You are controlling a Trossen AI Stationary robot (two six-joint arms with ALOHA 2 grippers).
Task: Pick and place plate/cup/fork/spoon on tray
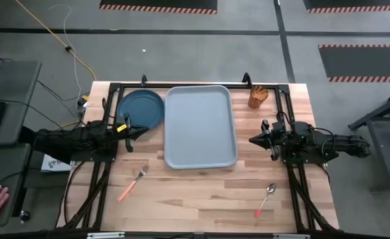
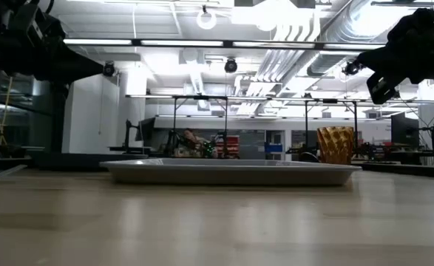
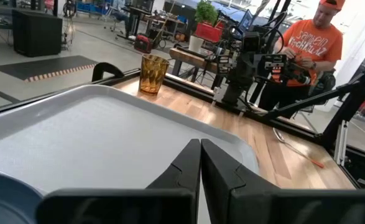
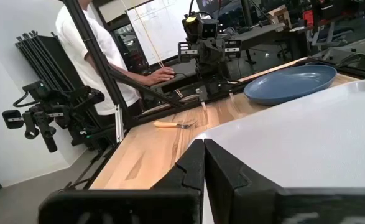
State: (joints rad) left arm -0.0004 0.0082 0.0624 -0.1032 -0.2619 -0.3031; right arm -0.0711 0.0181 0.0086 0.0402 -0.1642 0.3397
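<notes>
From above, I see the tray (image 1: 200, 126) bare mid-table, the plate (image 1: 140, 109) just beside its left edge, the cup (image 1: 257, 96) off its far right corner, and the fork (image 1: 133, 184) and spoon (image 1: 265, 199) nearer the front. The left gripper (image 1: 144, 131) and right gripper (image 1: 253, 140) flank the tray.

At table level, nothing sits on the tray.

Both wrist views show fingers pressed together, empty. I judge nothing started; next, open the left fingers over the plate rim.
</notes>
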